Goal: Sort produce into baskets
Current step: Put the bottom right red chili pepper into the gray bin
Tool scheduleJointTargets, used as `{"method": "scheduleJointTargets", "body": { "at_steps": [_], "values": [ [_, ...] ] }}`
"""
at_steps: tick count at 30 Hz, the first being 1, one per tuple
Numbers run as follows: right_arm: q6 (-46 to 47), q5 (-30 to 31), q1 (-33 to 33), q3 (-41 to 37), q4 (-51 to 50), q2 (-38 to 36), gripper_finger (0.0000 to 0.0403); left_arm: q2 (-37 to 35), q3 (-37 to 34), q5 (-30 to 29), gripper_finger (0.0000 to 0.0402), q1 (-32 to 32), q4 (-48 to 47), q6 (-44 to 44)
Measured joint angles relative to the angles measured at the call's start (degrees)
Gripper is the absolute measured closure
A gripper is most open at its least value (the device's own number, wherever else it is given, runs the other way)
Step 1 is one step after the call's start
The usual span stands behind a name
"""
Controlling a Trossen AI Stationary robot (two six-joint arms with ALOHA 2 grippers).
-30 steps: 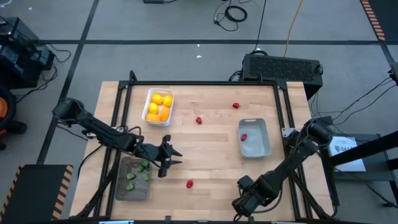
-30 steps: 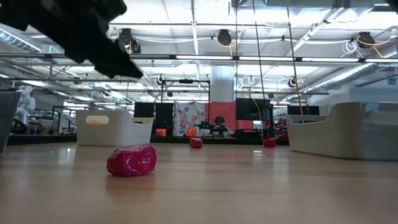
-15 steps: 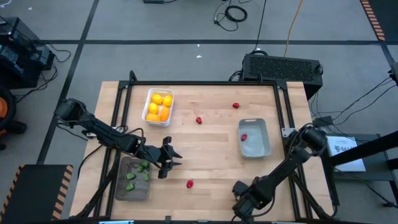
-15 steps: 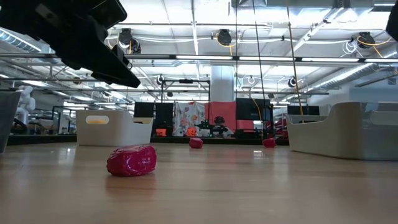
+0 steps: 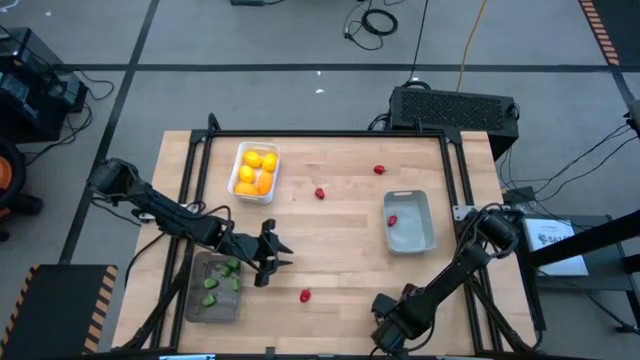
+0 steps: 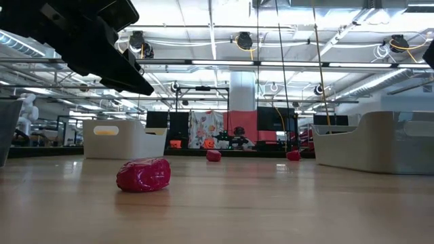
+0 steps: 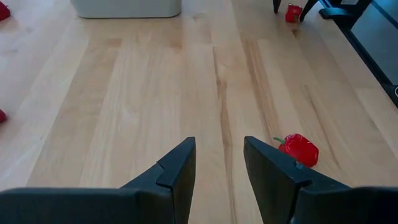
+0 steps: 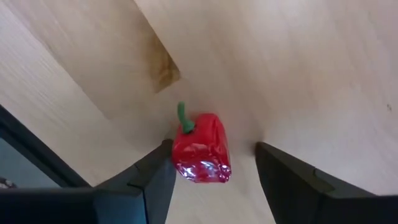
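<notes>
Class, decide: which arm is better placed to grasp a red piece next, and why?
Right. The right gripper has its open fingers either side of a red pepper; the left gripper, also open, has its nearest red piece off to one side.

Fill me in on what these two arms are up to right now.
They are sorting toy produce into baskets. The right claw sits low at the table's near edge, open around a red pepper but not yet closed on it. The left claw hangs open and empty beside the dark basket of green pieces, with another red piece close by. Yellow fruits fill the white basket.
</notes>
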Motion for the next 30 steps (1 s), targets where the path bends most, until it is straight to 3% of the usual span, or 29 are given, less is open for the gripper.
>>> {"method": "scheduleJointTargets", "body": {
  "at_steps": [13, 19, 22, 30],
  "values": [
    [-2.7, -4.6, -2.5, 1.4, 0.1, -0.1, 0.0331, 0.0, 0.0, -0.1, 0.0258, 0.1, 0.0, 0.2],
    [-10.3, -3.9, -5.7, 7.7, -6.0, -0.2, 0.0346, 0.0, 0.0, -0.2, 0.0258, 0.2, 0.0, 1.2],
    [-14.3, 1.6, -7.8, 11.7, -12.9, -0.2, 0.0338, 0.0, 0.0, -0.2, 0.0258, 0.2, 0.0, 1.2],
    [-25.5, 23.4, -14.0, 21.2, -32.1, -0.3, 0.0329, 0.0, 0.0, 0.0, 0.0258, 0.2, 0.0, 1.2]
  ]
}}
